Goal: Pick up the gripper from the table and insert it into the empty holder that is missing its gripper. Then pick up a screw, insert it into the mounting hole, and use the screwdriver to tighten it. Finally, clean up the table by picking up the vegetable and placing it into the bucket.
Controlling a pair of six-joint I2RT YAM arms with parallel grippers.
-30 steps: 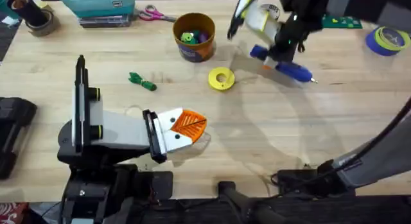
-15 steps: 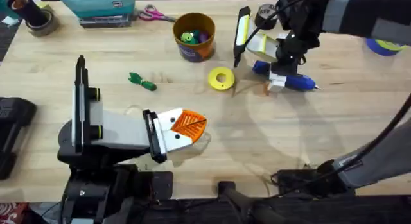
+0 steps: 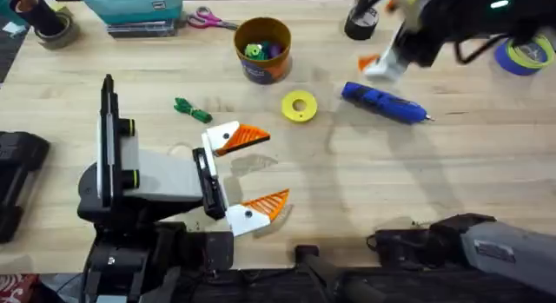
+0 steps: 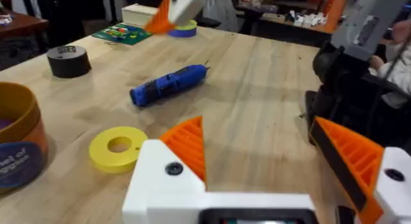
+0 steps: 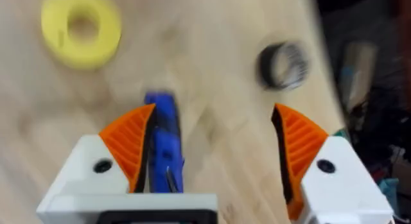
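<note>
The blue screwdriver [image 3: 383,102] lies flat on the table, silver tip pointing right; it also shows in the wrist views [image 4: 168,86] [image 5: 164,144]. My right gripper [image 3: 389,42] hovers open above and behind it, and the right wrist view has the screwdriver under the gap [image 5: 215,147], close to one orange pad. My left gripper [image 3: 252,171] stands open near the front, both fingers carrying orange pads [image 4: 187,146]. The dark-green vegetable [image 3: 193,110] lies left of centre. The orange bucket [image 3: 262,49] stands behind it. The loose gripper, empty holder and screw are out of view.
A yellow disc [image 3: 300,106] lies between the bucket and the screwdriver. A black tape roll [image 3: 360,23] and a blue tape roll [image 3: 526,53] sit at the back right. Pink scissors [image 3: 208,21] and a teal box [image 3: 130,8] are at the back left.
My right gripper has moved away from the screwdriver, opened, and pulled up and back to the right. The screwdriver rests on the table. My left gripper went from shut to open.
</note>
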